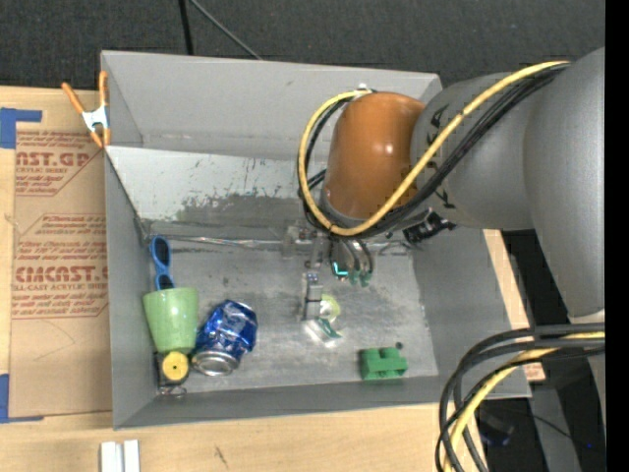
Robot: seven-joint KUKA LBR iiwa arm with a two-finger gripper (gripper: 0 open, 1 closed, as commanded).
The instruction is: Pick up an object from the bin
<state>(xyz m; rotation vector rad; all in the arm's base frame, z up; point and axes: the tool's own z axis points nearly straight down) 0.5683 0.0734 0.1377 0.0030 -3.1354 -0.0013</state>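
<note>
Camera view: The grey metal bin (128,214) stands on a pale wooden bench (295,441). The arm (531,155) enters from the right, and its orange wrist cover (373,160), looped by yellow and black cables, hangs over the middle of the bin. The pincer (326,278) projects down from under this cover to the centre of the bin floor. Whether the pincer is open or closed cannot be told.

Directly at the pincer's lower end lies a small pale object (325,315), whitish with a yellow-green patch, at the middle of the floor. Contact between the two cannot be confirmed.

A green block (381,363) lies near and to the right of the pale object, apart from it. In the near left corner a heap is grouped: a crushed blue can (226,336), a light green cup (170,319) touching it, a blue handle-like piece (159,258) beyond the cup, and a small yellow disc (175,366) at the can's near left side.
</note>
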